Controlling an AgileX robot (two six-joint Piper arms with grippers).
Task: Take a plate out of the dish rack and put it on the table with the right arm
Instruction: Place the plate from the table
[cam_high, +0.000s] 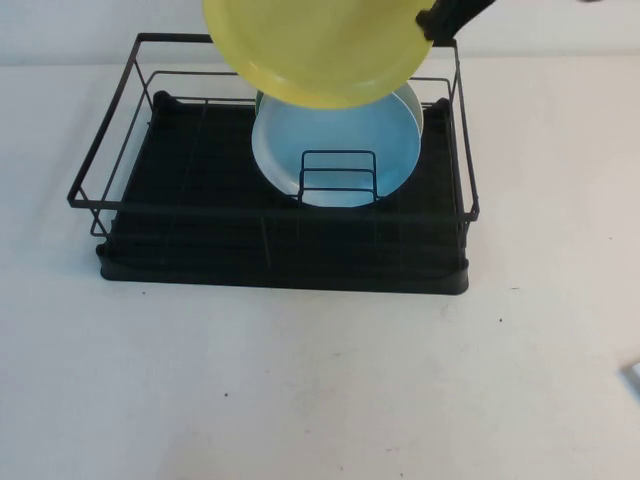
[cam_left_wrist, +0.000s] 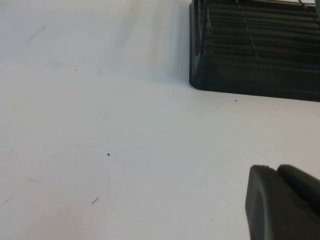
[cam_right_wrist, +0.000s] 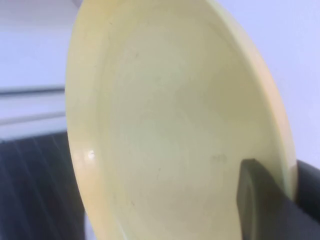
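The pale yellow plate (cam_high: 312, 45) hangs in the air above the back of the black wire dish rack (cam_high: 115, 140), clear of its slots. My right gripper (cam_high: 432, 22) is shut on the plate's right rim at the top of the high view. In the right wrist view the plate (cam_right_wrist: 170, 125) fills the picture, with one finger (cam_right_wrist: 255, 200) on its face and the other behind the rim. My left gripper (cam_left_wrist: 280, 185) rests low over the white speckled table (cam_left_wrist: 100, 125), its fingers together with nothing between them, near a corner of the rack's tray (cam_left_wrist: 240, 75).
A light blue plate (cam_high: 335, 150) stands upright in the rack's slots, with a green plate's edge (cam_high: 259, 100) just behind it. The white table (cam_high: 320, 380) stretches in front of the rack and to both sides. A pale object (cam_high: 633, 375) shows at the right edge.
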